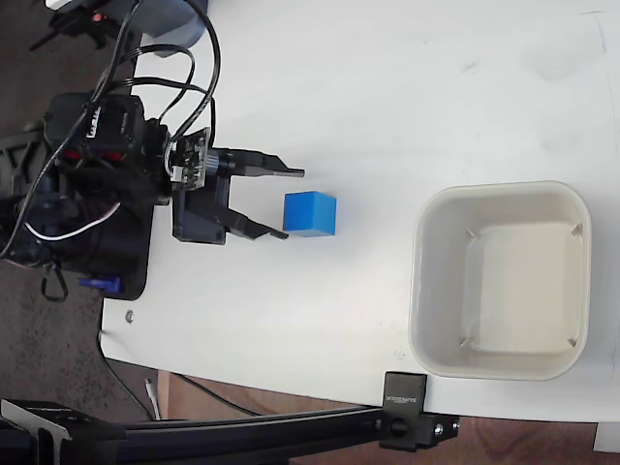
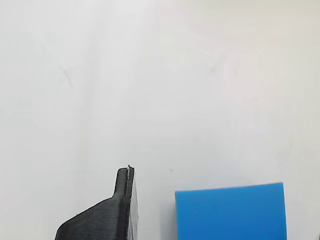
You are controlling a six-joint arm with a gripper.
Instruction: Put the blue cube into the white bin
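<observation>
blue cube (image 1: 311,213) on table, outside white bin (image 1: 501,195)

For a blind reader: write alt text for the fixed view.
Seen from above, the arm's open hand points at a blue cube on a white table, its fingertips just short of the cube. An empty white bin sits farther right, apart from the cube.

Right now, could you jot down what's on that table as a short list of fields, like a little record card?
cube: blue cube on the white table, not held
bin: white bin, empty, to the cube's right in the fixed view
gripper: gripper open, fingertips just left of the cube, not around it
wrist view: one black finger beside the cube
cube in bin: no
</observation>
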